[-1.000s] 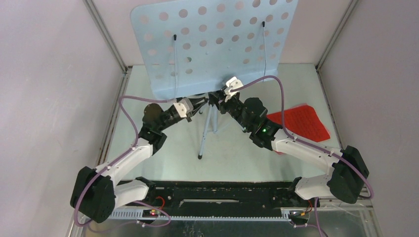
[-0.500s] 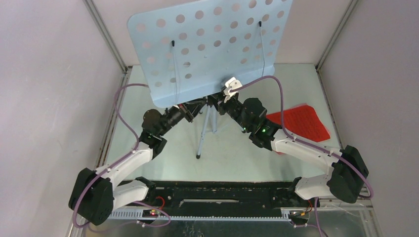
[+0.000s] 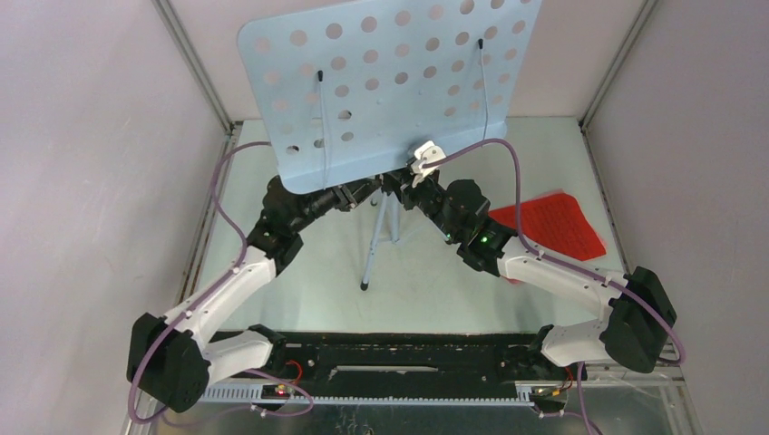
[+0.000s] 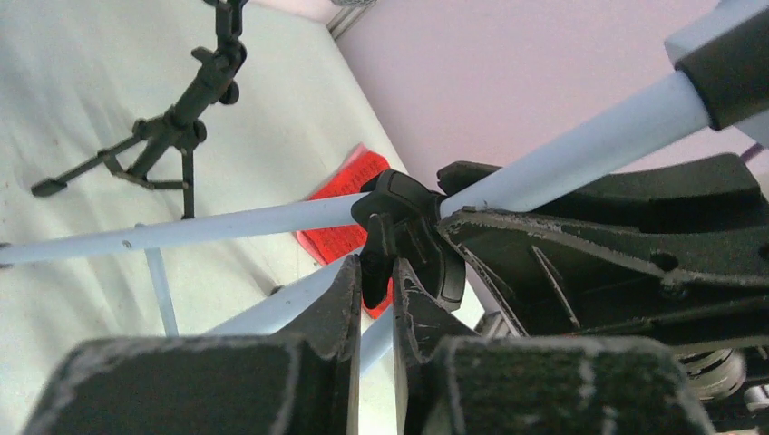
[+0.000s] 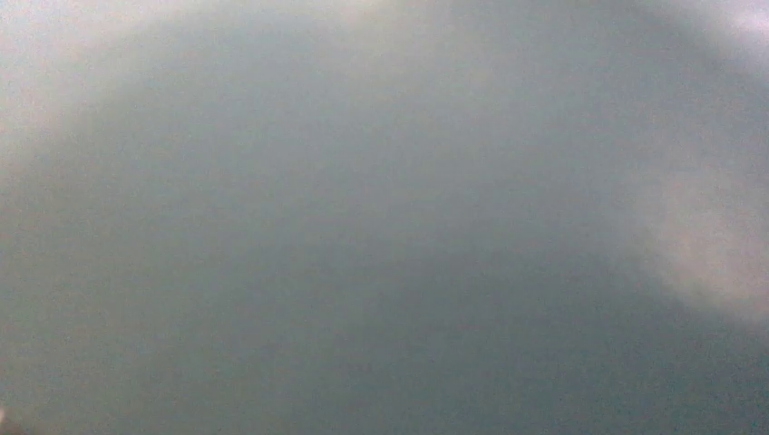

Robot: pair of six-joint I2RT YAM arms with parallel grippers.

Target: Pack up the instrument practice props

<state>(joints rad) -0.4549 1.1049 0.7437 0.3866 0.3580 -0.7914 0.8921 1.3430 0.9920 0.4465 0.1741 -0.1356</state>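
Observation:
The pale blue perforated music desk (image 3: 399,86) stands tilted on the blue-grey tripod (image 3: 376,240) at mid table. My left gripper (image 3: 355,194) reaches under the desk's lower edge; in the left wrist view it (image 4: 376,292) is shut on a black lever (image 4: 374,263) of the tripod's collar (image 4: 408,213). My right gripper (image 3: 396,184) is at the top of the tripod, its tips hidden by the desk; in the left wrist view its black fingers (image 4: 589,249) clamp the pale pole (image 4: 580,136). The right wrist view is a grey blur. A red cloth lies at the right.
A black mic mount on small tripod legs (image 4: 177,118) stands on the table in the left wrist view. The tripod's legs (image 4: 181,231) spread over the table. Pale walls with metal corner posts (image 3: 195,82) close the sides and back.
My left gripper has stayed at the tripod's collar. The desk has shifted and tilted slightly. The right arm has stayed in place.

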